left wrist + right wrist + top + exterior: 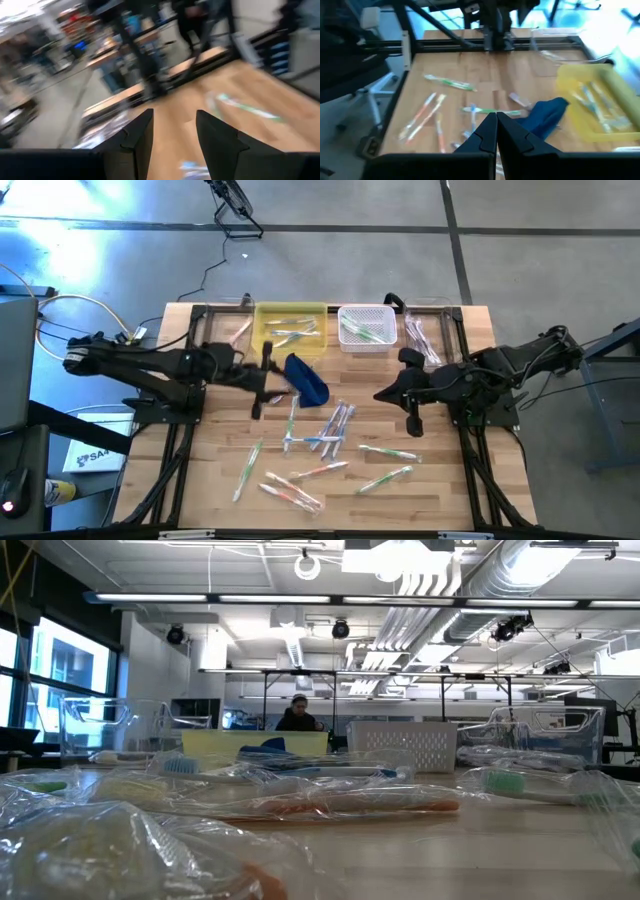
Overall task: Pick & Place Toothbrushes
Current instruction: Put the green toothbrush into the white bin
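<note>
We find the toothbrushes (320, 442) thin and pale, with green, blue, pink or orange accents, most scattered loose across the counter (440, 490); some lie in the yellow tray (262, 340) and the white basket (345, 345). The low view alone shows them sealed in clear wrappers. The left tool (174, 131) stands spread and empty above the counter, near the blue pouch (308, 378). The right tool (496, 131) is pressed together, holding nothing. Only the low view shows a person (298, 716) beyond the counter.
</note>
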### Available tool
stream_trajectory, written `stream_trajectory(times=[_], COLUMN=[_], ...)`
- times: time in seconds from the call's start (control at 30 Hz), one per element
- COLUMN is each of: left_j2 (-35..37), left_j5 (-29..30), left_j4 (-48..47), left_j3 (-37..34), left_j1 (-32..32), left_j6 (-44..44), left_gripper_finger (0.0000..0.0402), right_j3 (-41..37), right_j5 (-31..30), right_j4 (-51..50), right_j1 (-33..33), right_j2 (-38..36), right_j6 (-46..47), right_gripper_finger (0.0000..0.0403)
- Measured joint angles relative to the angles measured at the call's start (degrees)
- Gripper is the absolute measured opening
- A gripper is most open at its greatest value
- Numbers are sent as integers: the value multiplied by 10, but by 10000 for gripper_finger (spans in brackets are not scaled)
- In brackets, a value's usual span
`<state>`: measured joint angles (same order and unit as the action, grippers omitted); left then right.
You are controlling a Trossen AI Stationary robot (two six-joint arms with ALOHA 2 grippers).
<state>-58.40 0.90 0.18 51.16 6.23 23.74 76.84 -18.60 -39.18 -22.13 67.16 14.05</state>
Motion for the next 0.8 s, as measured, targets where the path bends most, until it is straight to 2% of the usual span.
stream_trajectory(times=[0.13,0.3,0.53,0.8], left_j2=[0,-1,-1,-1], left_j5=[-20,-20,-20,-19], left_j4=[1,2,1,-2], left_j3=[0,0,0,0], left_j1=[45,88,124,122], left_j6=[-28,-120,-256,-324], left_gripper_finger=[143,143,143,143], right_j3=[0,0,0,0], right_j5=[37,81,81,66], right_j4=[0,0,45,102], right_j1=[0,0,0,0], right_j2=[9,26,63,110], right_j6=[12,12,14,38], right_gripper_finger=[2,2,2,2])
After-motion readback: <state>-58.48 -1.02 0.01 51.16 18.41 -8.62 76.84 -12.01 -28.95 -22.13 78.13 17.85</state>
